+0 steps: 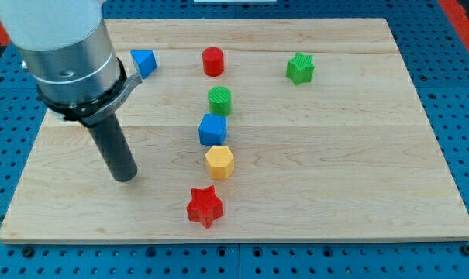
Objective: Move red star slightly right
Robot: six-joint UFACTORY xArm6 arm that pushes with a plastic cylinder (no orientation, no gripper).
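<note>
The red star (205, 206) lies near the view's bottom edge of the wooden board (358, 155), a little left of centre. My tip (125, 177) rests on the board to the star's left and slightly above it, about a hundred pixels away, touching no block. A yellow hexagon block (219, 162) sits just above and right of the star.
A blue cube (213, 129), a green cylinder (219, 101) and a red cylinder (212, 60) line up above the yellow hexagon. A blue triangle (144, 63) lies at the top left beside the arm. A green star (300, 68) lies at the top right.
</note>
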